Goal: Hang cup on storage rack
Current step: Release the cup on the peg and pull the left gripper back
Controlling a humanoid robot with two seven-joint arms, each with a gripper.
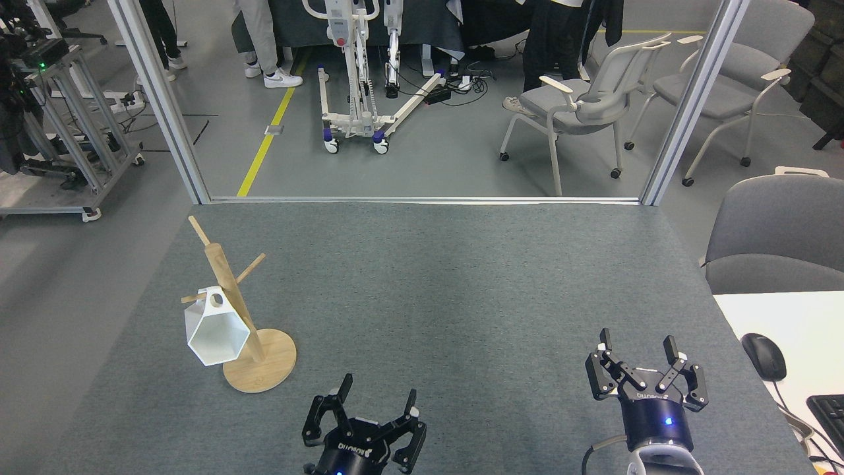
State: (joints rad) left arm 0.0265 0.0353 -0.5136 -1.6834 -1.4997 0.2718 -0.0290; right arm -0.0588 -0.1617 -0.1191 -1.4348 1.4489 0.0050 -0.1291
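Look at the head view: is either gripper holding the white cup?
No. The cup hangs by its handle on the storage rack, while the left gripper and right gripper are open and empty.

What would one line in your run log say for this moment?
cup: hanging on storage rack peg | left pincer: open, empty | right pincer: open, empty | task: looks done

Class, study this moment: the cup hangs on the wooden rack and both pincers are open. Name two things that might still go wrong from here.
1. The cup hangs by its small handle on a thin peg of the storage rack; a nudge might slip it off.
2. The left pincer hovers near the rack's base, so a careless sweep might tip the rack.
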